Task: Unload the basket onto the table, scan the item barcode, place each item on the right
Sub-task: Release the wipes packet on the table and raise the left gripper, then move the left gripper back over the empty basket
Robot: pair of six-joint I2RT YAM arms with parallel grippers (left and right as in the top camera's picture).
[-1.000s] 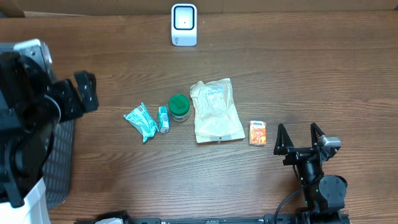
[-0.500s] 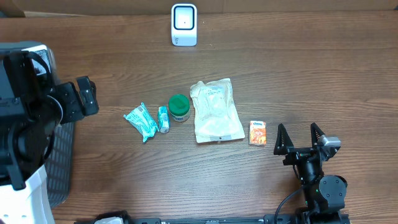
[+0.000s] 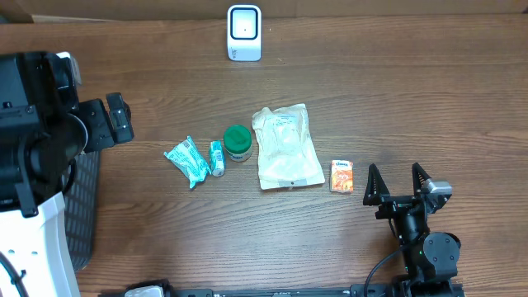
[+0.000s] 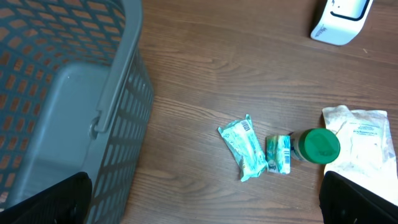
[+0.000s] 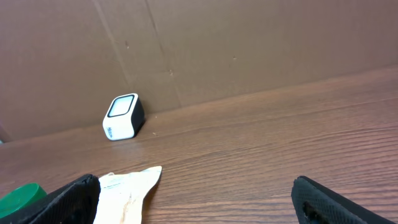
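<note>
The items to scan lie in a loose row on the wooden table [image 3: 429, 99], all well apart from the barcode scanner [image 3: 244, 33] and on its near side: a teal wrapped packet [image 3: 187, 162], a smaller teal packet [image 3: 217, 157], a green-lidded jar [image 3: 238, 142] touching or just beside it, a white pouch [image 3: 286, 147] and a small orange box [image 3: 341, 176]. From the left wrist view, the teal wrapped packet shows a printed barcode facing up, and the smaller packet seems to carry one too.

Nothing is picked up yet, so this reads as the opening step: choosing and reaching for an item. The left gripper [image 4: 205, 186] hangs wide open and empty over the table, farther from the scanner than the row and beside the grey basket [image 4: 118, 93]. The right gripper [image 3: 394, 169] is also spread wide, holding nothing, just past the orange box. The next move likely calls for lowering over one item, closing on it, then carrying its barcode to face the scanner's window.
</note>
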